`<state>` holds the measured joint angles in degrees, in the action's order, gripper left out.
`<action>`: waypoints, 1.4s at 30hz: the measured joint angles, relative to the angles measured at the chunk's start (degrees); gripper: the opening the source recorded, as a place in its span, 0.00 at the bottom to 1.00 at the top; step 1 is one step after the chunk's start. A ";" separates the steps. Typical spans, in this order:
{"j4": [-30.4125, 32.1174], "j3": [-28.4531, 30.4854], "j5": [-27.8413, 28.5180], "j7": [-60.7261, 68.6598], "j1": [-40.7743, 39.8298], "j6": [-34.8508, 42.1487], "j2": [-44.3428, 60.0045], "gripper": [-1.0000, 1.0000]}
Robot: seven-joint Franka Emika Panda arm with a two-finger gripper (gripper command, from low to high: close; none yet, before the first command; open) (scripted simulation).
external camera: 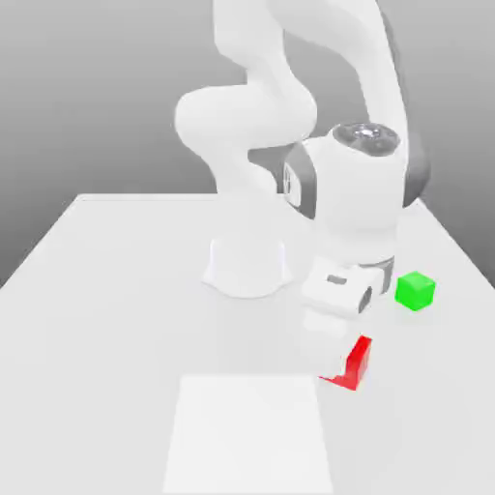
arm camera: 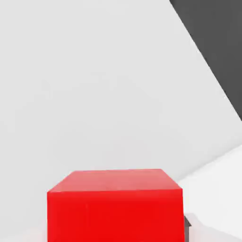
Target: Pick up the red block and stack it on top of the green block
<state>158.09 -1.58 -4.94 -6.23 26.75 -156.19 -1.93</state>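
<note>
Exterior view has the gripper (external camera: 340,360) pointing down, clamped on the red block (external camera: 354,363) low over the white table (external camera: 116,290), with the green block (external camera: 416,290) sitting apart toward the exterior view's right. The grasp looks done; next, I judge, comes lifting, carrying across and centring above green before lowering.

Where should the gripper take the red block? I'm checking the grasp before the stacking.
Probably across two opposite flat side faces of the red block, coming straight down from above; its plain cube shape suits that. The gripper sits shut on it this way now.
</note>
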 joint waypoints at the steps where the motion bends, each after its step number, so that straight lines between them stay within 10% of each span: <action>1: 0.61 -1.03 -0.40 -1.88 1.91 0.22 -0.84 0.00; 17: 9.75 -24.39 -10.34 -27.89 26.60 3.56 -14.08 0.00; 42: 9.67 -29.85 2.53 -37.43 19.07 -6.40 -4.17 0.00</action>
<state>167.77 -31.42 -2.41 -43.66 45.82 -162.59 -6.10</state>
